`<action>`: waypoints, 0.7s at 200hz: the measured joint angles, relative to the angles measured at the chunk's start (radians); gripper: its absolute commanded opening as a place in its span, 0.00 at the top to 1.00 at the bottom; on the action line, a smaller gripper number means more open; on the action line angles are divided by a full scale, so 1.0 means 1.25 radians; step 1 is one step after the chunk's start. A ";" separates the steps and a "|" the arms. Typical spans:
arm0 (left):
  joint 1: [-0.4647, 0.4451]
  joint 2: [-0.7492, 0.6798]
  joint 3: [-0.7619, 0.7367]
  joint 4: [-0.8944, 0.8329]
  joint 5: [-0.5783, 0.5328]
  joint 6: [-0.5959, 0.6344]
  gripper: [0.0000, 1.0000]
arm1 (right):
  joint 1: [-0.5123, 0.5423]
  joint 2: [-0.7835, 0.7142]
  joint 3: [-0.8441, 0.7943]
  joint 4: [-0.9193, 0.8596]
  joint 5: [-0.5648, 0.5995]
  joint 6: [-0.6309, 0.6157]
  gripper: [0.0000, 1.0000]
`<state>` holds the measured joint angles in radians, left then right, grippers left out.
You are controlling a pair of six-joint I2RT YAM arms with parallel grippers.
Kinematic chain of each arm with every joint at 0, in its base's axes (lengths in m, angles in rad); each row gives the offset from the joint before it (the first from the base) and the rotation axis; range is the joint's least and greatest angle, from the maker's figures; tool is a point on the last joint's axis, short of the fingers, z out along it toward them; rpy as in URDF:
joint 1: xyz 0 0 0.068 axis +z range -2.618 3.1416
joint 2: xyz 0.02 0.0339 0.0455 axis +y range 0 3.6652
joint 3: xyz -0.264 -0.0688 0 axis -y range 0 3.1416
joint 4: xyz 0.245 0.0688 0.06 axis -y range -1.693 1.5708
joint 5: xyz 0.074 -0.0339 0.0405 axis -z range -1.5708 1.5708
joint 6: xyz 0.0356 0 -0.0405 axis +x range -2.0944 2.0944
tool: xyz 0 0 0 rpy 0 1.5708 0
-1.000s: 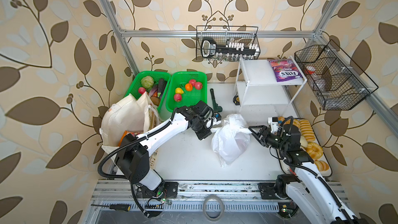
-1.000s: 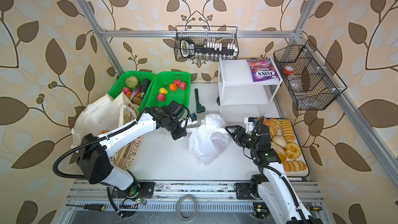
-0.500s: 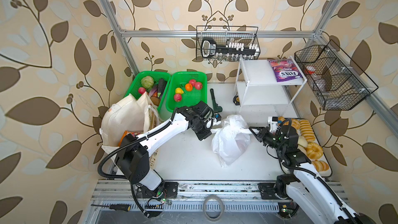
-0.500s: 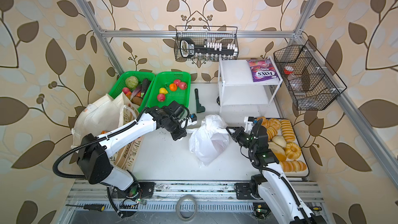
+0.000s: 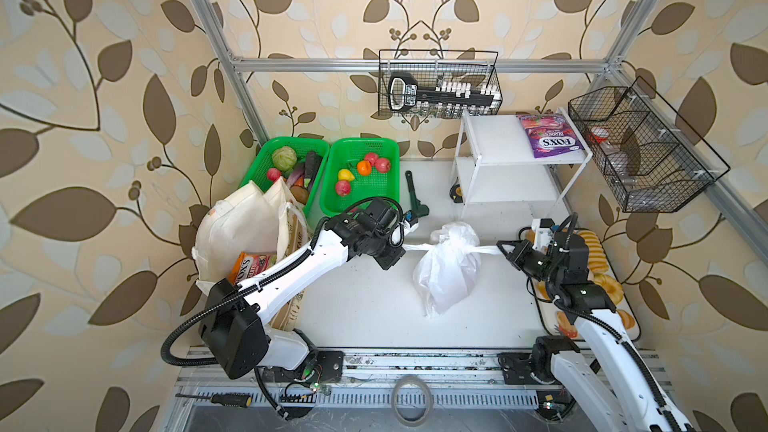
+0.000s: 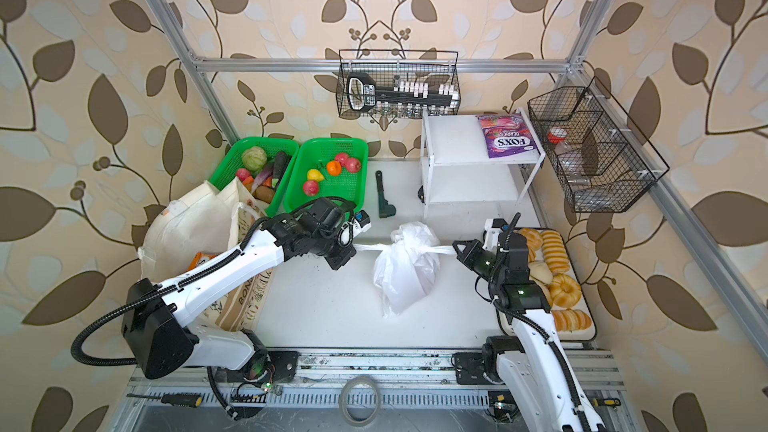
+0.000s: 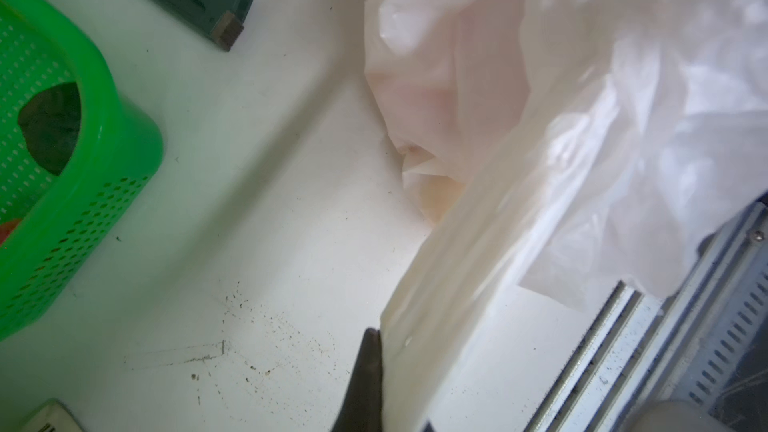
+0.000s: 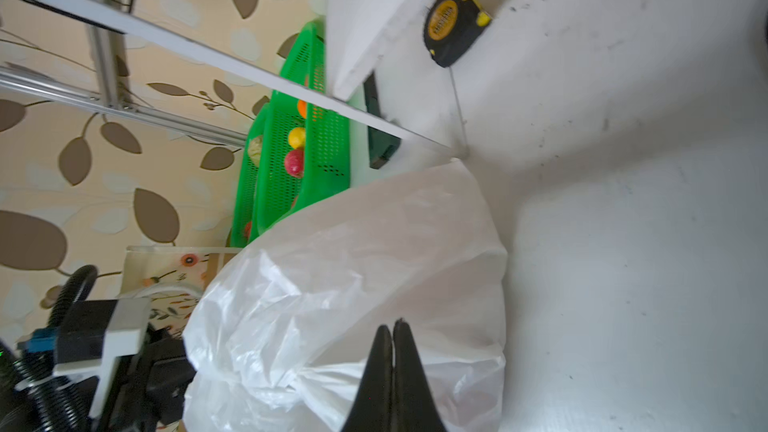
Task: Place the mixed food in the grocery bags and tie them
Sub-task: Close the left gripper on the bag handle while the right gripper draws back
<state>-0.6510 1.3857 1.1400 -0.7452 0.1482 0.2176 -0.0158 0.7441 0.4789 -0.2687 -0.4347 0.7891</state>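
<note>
Both top views: one white plastic bag (image 5: 446,272), two handles (image 5: 486,250), one pinched in left hand (image 5: 405,247), one in right hand (image 5: 503,249).

Your white-and-black left arm (image 5: 291,272) reaches from its base at 7 o'clock toward the centre. Its left gripper (image 5: 404,247) points to 3 o'clock, jaws pinched on a handle of the thin white plastic bag (image 5: 449,272). Your right arm (image 5: 598,326) rises from 5 o'clock, elbow folded. Its right gripper (image 5: 501,248) points to 9 o'clock, jaws pressed together on the opposite handle.
</note>
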 measured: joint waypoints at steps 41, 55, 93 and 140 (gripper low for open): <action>0.004 0.025 -0.026 -0.011 -0.013 -0.027 1.00 | -0.005 0.007 -0.036 -0.022 0.001 -0.019 1.00; 0.004 0.024 -0.026 -0.008 -0.023 -0.034 1.00 | -0.006 -0.013 -0.026 -0.033 0.008 -0.026 1.00; 0.041 0.023 -0.026 0.018 -0.012 -0.050 1.00 | -0.019 -0.031 0.040 -0.076 0.032 -0.058 1.00; 0.061 0.022 -0.026 0.004 0.028 -0.053 0.70 | -0.066 -0.004 -0.032 -0.054 -0.050 -0.054 0.96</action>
<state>-0.5751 1.4132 1.1072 -0.7406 0.1833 0.1513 -0.0982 0.7391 0.4385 -0.3363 -0.4976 0.7216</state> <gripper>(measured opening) 0.057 0.047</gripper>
